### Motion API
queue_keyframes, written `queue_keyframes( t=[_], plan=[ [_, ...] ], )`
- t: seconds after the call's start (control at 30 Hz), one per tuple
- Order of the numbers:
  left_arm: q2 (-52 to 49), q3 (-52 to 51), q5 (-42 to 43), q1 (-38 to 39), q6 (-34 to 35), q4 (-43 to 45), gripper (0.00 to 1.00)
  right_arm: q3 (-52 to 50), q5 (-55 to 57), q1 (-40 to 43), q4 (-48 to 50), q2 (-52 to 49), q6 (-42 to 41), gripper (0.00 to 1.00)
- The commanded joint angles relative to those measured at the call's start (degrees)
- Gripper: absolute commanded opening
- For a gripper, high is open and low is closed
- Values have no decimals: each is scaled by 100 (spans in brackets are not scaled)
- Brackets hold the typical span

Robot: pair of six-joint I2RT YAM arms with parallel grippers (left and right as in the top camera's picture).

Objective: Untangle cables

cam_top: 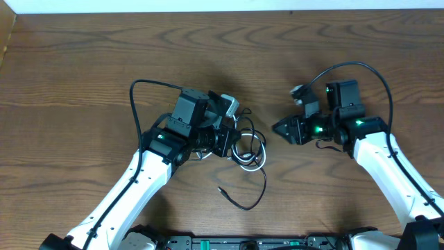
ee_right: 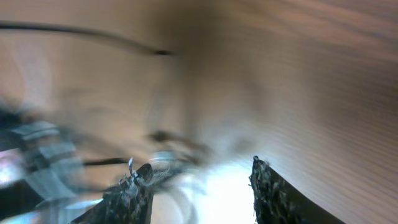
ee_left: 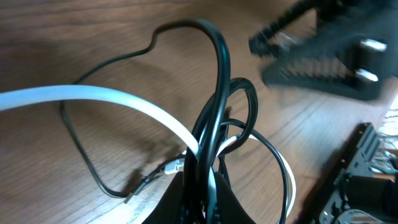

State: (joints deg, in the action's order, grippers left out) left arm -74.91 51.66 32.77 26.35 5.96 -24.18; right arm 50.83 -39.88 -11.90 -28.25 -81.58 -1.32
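- Progress: the job looks barely begun. The black cable (cam_top: pixel 264 182) and the white cable (cam_top: pixel 251 165) are looped through each other in one knot near the middle of the table (cam_top: pixel 83 83). Only the black cable's tail is free of it, curving down to a small plug end. All the separating is left to do.
- Left side: the left gripper (cam_top: pixel 229 142) sits right at the left edge of the knot. In the left wrist view several black strands (ee_left: pixel 221 68) run down between its fingers (ee_left: pixel 186 202), which seem to be clamped on the black cable. The white cable (ee_left: pixel 112 96) arcs across just above them, and I cannot tell whether it is pinched as well.
- Middle: the knot lies between the two arms, touching the left fingers and apart from the right ones.
- Right side: the right gripper (cam_top: pixel 279 130) points at the knot from just beside it, without touching. Its wrist view is heavily blurred, but the fingers (ee_right: pixel 134 190) stand apart with nothing firm between them; the cables show only as smears ahead.
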Motion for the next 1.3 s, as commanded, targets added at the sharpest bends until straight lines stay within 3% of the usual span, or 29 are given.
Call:
queue_keyframes(
  t=[0.0, 0.3, 0.5, 0.67, 0.73, 0.8, 0.97, 1.07, 1.27],
  plan=[
    [-31, -2, -192, -13, 57, -17, 8, 13, -1832, -197, 131, 122, 382, 48],
    [-31, -2, -76, -2, 315, -81, 8, 13, -1674, -629, 520, 122, 400, 50],
    [-31, -2, 374, 131, 334, 0, 8, 11, -962, -774, 529, 122, 396, 43],
    [-31, -2, 734, 306, 334, 133, 8, 11, -306, -848, 533, 122, 391, 25],
    [-31, -2, 732, 389, 332, 125, 8, 11, 26, -846, 535, 122, 291, 10],
    [-31, -2, 732, 455, 332, 105, 8, 11, 667, -846, 533, 122, -57, 6],
    [-31, -2, 730, 544, 332, -24, 8, 11, 2398, -844, 505, 122, -1110, 6],
    [-31, -2, 730, 546, 330, -66, 8, 11, 3311, -844, 411, 120, -1502, 18],
    [-28, -2, 730, 544, 328, -66, 8, 4, 5709, -826, -304, 33, -2243, 32]
  ],
)
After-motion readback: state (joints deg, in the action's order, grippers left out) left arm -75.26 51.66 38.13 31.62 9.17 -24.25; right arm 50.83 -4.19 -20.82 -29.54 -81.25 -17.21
